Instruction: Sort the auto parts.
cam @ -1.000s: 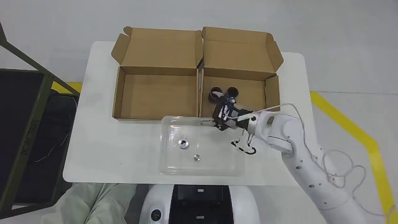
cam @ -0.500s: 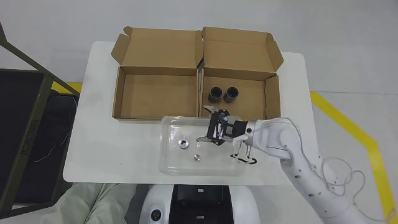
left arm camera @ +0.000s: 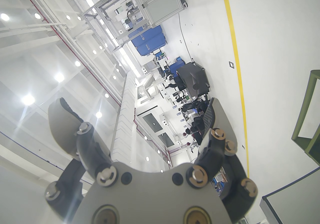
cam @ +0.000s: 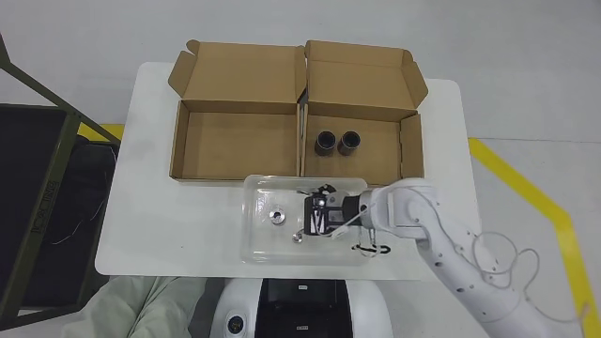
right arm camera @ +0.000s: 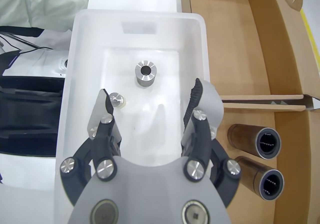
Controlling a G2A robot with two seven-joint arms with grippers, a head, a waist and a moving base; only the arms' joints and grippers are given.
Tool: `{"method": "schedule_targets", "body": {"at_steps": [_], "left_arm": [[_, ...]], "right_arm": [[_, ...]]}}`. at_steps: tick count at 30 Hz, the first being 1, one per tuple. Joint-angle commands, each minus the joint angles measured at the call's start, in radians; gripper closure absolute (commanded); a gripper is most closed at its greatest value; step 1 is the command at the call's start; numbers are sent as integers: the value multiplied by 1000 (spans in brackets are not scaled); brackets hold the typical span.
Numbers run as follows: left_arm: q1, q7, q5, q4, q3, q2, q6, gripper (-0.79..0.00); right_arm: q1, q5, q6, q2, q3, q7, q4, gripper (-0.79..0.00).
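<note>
A clear plastic bin (cam: 258,244) (right arm camera: 75,60) at the table's front holds a silver bushing (cam: 277,216) (right arm camera: 145,73) and a smaller silver part (cam: 297,238) (right arm camera: 116,100). My right gripper (cam: 311,216) (right arm camera: 150,100) hangs open over the bin, empty, with the small part beside one fingertip. Two dark cylindrical bearings (cam: 339,141) (right arm camera: 255,138) lie side by side in the right cardboard box (cam: 406,145) (right arm camera: 295,135). The left cardboard box (cam: 235,145) (right arm camera: 225,35) has nothing in it. My left gripper (left arm camera: 135,120) is open and empty, pointing out into the room.
Both boxes stand at the back of the white table (cam: 141,197), lids folded up. A black cable (cam: 371,225) loops off the right wrist by the bin's right end. A dark frame (cam: 38,178) stands left of the table.
The right arm has moved from the right box's front edge towards the table's front and leftwards over the bin, its gripper staying open. The two bearings lie uncovered in the box.
</note>
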State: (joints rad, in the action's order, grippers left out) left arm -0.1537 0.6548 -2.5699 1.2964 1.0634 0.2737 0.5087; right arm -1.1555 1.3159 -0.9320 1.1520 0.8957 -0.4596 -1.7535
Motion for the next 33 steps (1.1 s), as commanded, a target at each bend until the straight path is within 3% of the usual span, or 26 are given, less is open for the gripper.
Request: {"method": "schedule_targets", "body": {"at_steps": [1,11,33], "left_arm": [[0,0,0,0,0,0,0,-785],[0,0,0,0,0,0,0,-785],[0,0,0,0,0,0,0,-785]], "right_arm": [[10,-2,-9,1,-12,-12,15,-579],[71,-73,-80,12,-84,-51,126,-523],[207,-158,-80,40,-277,-79,284,-419]]}}
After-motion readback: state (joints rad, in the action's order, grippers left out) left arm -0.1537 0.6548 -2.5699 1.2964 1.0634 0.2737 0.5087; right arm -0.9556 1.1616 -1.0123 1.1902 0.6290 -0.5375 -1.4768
